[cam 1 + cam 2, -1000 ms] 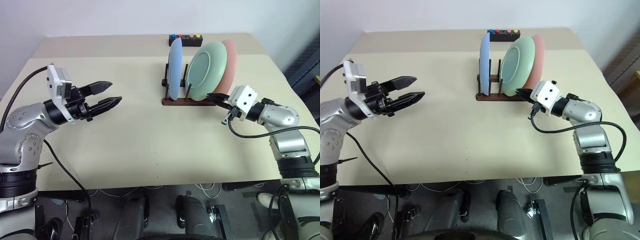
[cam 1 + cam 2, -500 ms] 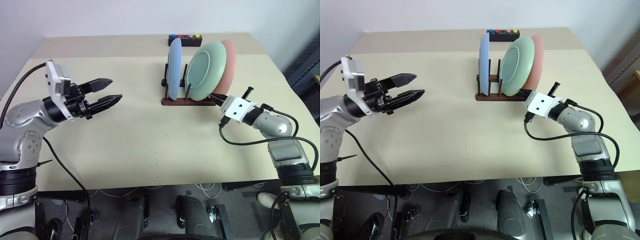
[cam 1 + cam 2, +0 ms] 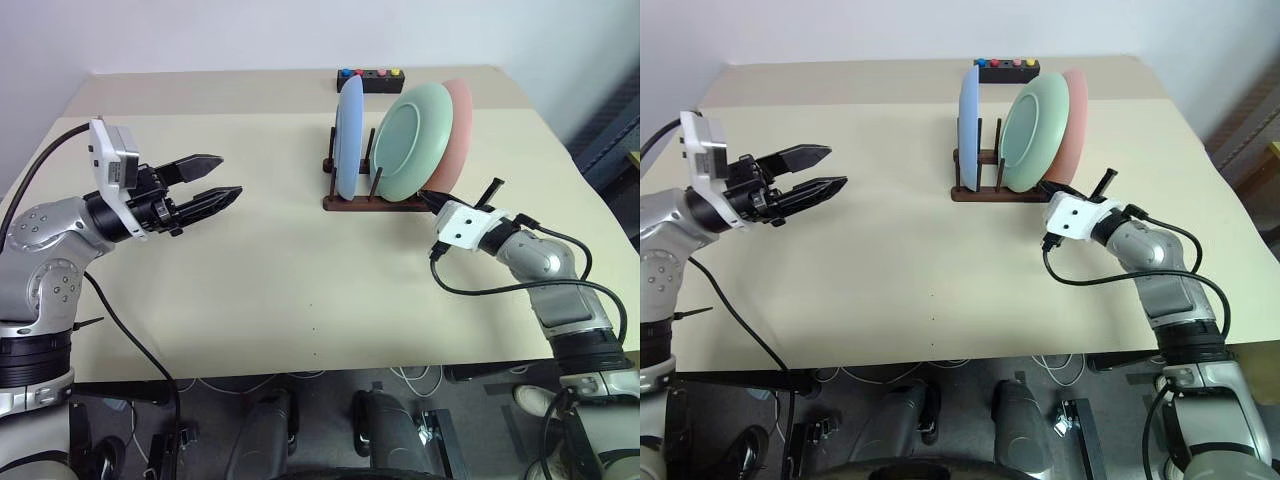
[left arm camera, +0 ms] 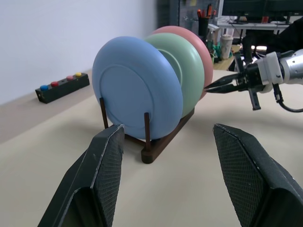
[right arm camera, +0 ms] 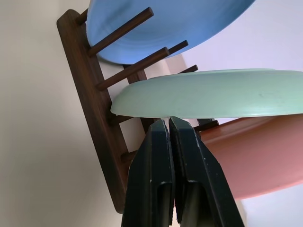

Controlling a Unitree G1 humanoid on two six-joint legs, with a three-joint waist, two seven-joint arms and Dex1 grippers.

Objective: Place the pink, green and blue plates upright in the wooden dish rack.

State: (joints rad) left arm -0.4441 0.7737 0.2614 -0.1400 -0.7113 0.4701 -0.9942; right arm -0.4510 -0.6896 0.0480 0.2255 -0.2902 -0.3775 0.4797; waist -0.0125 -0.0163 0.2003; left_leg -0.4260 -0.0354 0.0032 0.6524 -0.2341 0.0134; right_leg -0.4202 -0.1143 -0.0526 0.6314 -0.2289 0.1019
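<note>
Robotics lab, bare test table [image 3: 250, 290], button box [image 3: 369, 77], cluttered workbench [image 4: 227, 28]

The 2 head cameras look forward and down over the table [image 3: 300, 290] from above. Each wrist camera looks level along its gripper at the wooden dish rack [image 4: 163, 142], the right far nearer; all 4 views share it.

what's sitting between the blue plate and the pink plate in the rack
The green plate stands between the blue plate and the pink plate in the wooden dish rack, leaning toward the pink one; the head views show it.
</note>
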